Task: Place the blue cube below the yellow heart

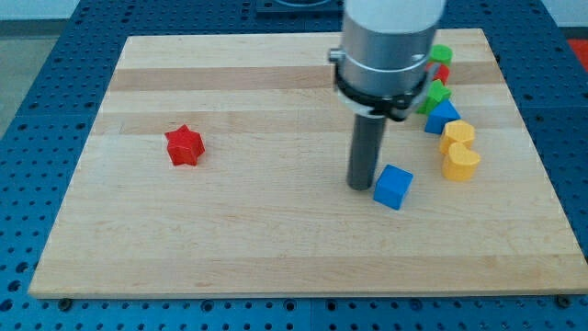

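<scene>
You see my tip (359, 187) resting on the wooden counter (276, 239), just left of the blue cube (393, 187), nearly touching it. The arm carries no pincer, only this rod. The yellow heart (461, 162) lies to the cube's right and slightly higher, near it. A red star (184, 145) sits far left.

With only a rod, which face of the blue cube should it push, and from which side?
Push the blue cube on its left face, my tip coming from the view's left where it already sits. The yellow heart lies up and right, so the cube probably needs sliding right.
</scene>
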